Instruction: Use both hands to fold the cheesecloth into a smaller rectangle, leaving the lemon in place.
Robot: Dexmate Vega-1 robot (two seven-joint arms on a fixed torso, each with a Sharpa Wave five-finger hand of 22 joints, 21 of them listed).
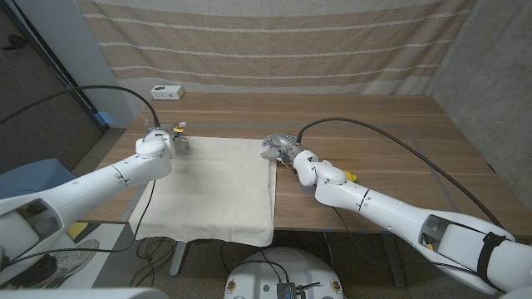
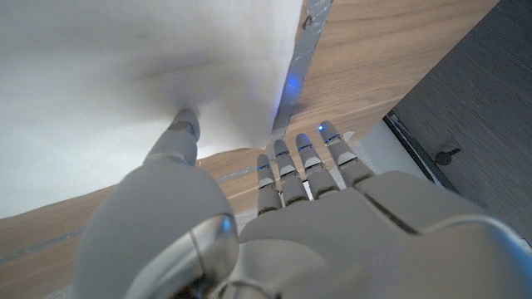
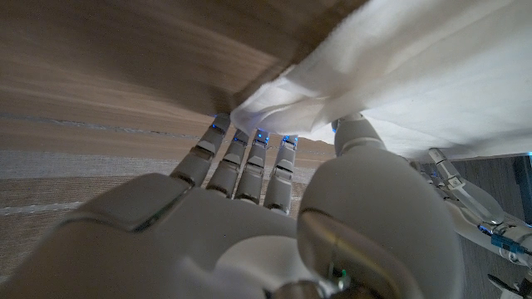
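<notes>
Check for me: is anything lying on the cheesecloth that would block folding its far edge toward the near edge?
Nothing visible does. The cheesecloth is bare across its surface; the left hand and right hand are at its far corners. A small yellow object shows off the cloth, beside the right arm.

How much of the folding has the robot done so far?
No fold shows yet: the cheesecloth lies spread out, its near edge hanging over the table. Right now the left hand and right hand are each at a far corner; in the right wrist view that corner is lifted over the fingers. Still left: bring those corners over to make the smaller rectangle. A bit of yellow behind the right arm might be the lemon.
</notes>
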